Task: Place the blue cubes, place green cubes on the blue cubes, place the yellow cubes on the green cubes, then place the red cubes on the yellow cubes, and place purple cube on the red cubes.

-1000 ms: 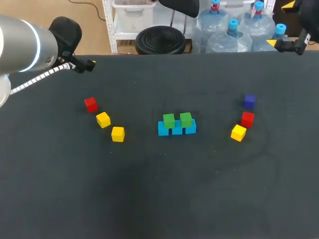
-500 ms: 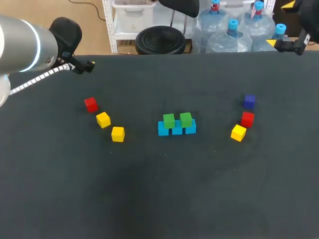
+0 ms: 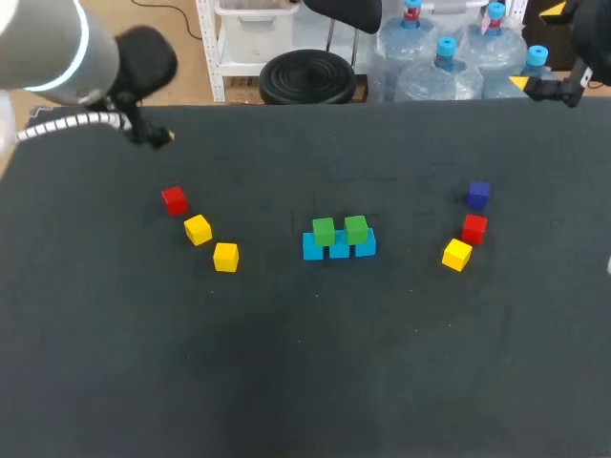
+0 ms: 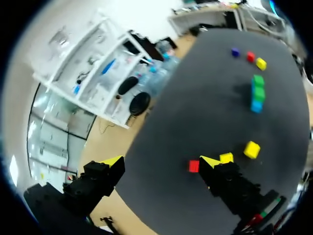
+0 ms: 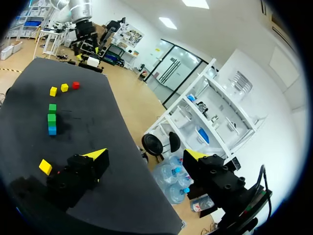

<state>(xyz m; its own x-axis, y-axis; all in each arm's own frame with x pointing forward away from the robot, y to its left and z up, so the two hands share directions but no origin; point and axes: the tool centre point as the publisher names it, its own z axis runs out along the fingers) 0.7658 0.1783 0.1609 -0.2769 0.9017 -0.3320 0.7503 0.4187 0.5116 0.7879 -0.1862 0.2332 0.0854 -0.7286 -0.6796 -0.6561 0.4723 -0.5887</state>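
Note:
A row of blue cubes (image 3: 339, 249) sits mid-table with two green cubes (image 3: 324, 230) (image 3: 356, 227) on top. To its left lie a red cube (image 3: 174, 198) and two yellow cubes (image 3: 198, 229) (image 3: 225, 256). To its right lie a purple cube (image 3: 478, 194), a red cube (image 3: 474, 227) and a yellow cube (image 3: 457, 254). My left gripper (image 4: 161, 161) hangs open and empty over the far left edge, with the red cube (image 4: 193, 166) just past one fingertip. At the far right corner my right gripper (image 5: 145, 154) is open and empty, well away from the yellow cube (image 5: 45, 167).
The dark table (image 3: 305, 363) has wide bare room in front of the cubes. My left arm (image 3: 57, 48) comes in at the far left corner. My right arm (image 3: 558, 86) stays at the far right edge.
My left arm has swung up and toward the back, and its gripper has turned slightly above the far left edge. The cubes and the right arm have not moved.

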